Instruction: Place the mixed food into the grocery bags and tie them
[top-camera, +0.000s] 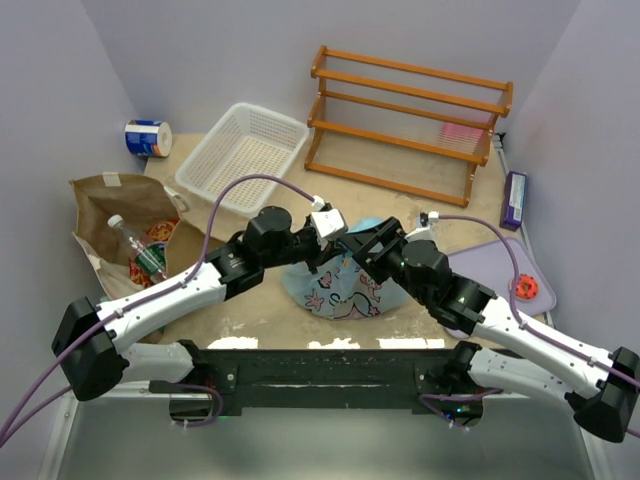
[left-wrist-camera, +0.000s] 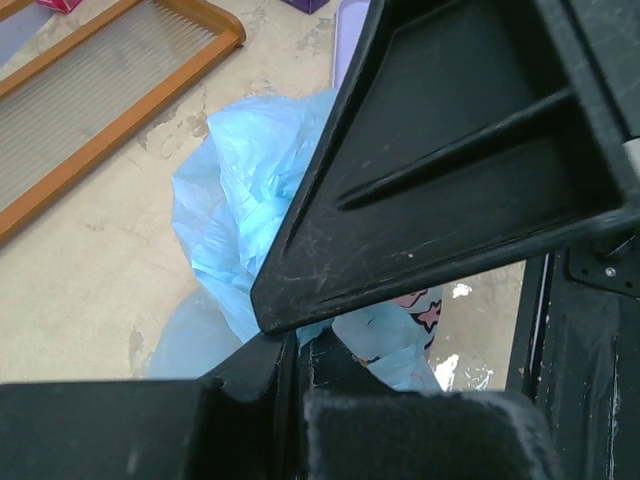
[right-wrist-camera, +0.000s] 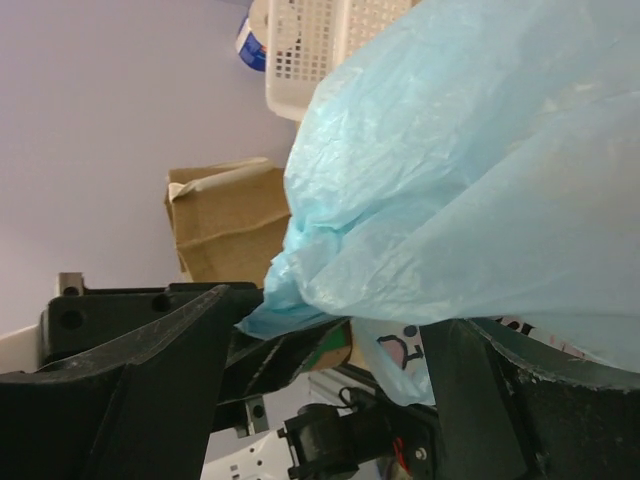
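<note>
The light blue plastic bag (top-camera: 335, 288) with dark print sits bunched on the table between both arms. My left gripper (top-camera: 327, 238) is shut on a twisted strip of that bag (left-wrist-camera: 240, 210), pinched at its fingertips (left-wrist-camera: 297, 345). My right gripper (top-camera: 358, 247) stands open right beside it. Its fingers (right-wrist-camera: 150, 370) straddle the bag's gathered top (right-wrist-camera: 450, 170) without clamping it. The brown paper bag (top-camera: 120, 205) stands at the left, open, with a clear green-labelled bottle (top-camera: 138, 250) and a red packet (top-camera: 160, 232) inside. What the blue bag holds is hidden.
A white mesh basket (top-camera: 243, 157) and a blue-and-white can (top-camera: 148, 138) sit at the back left. A wooden rack (top-camera: 405, 125) stands at the back right. A purple box (top-camera: 515, 200), a lavender board (top-camera: 490, 262) and an orange-red disc (top-camera: 527, 288) lie on the right.
</note>
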